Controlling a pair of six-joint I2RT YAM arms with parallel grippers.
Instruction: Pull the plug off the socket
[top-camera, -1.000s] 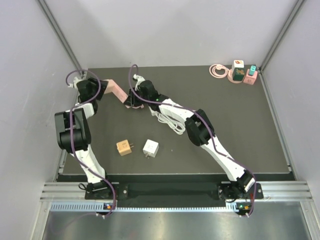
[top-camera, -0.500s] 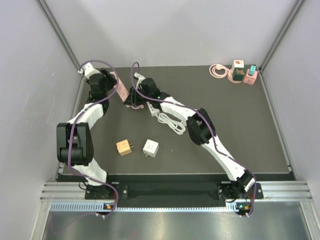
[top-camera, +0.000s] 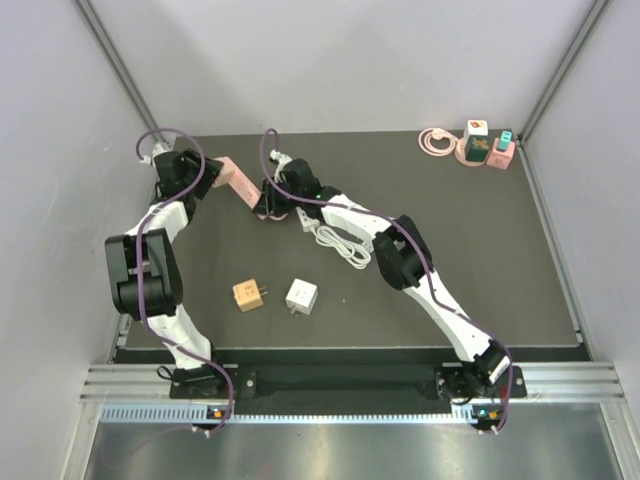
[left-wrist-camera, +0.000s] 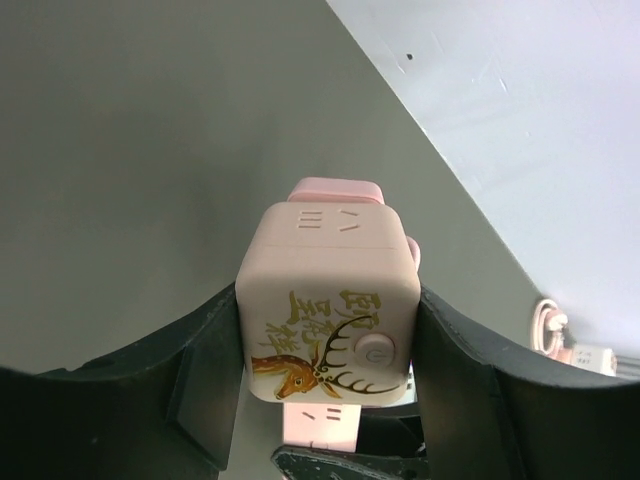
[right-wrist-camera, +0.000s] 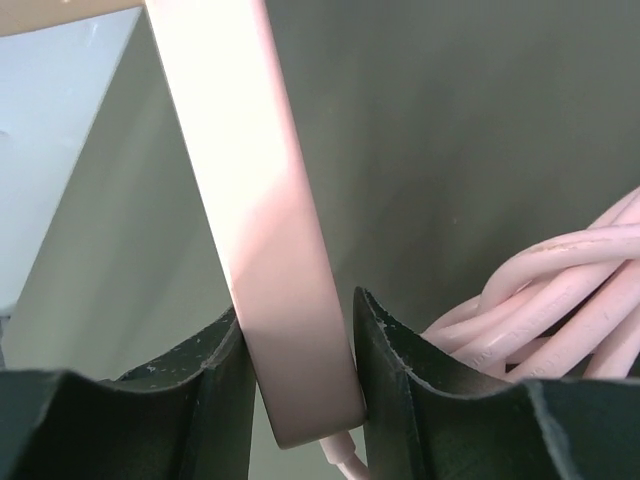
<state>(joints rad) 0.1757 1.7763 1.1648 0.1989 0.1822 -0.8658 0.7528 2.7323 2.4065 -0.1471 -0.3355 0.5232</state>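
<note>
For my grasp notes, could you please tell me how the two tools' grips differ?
The left tool spans a broad pink cube socket; the right tool pinches a thin flat pink bar. The left tool's jaws stand wide apart, the right tool's close together. Both grip pink parts.

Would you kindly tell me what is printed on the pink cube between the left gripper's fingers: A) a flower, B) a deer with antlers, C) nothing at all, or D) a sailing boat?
B: in the left wrist view, the pink cube clamped in the left gripper carries a brown and gold deer with branching antlers on the face turned to the camera.
</note>
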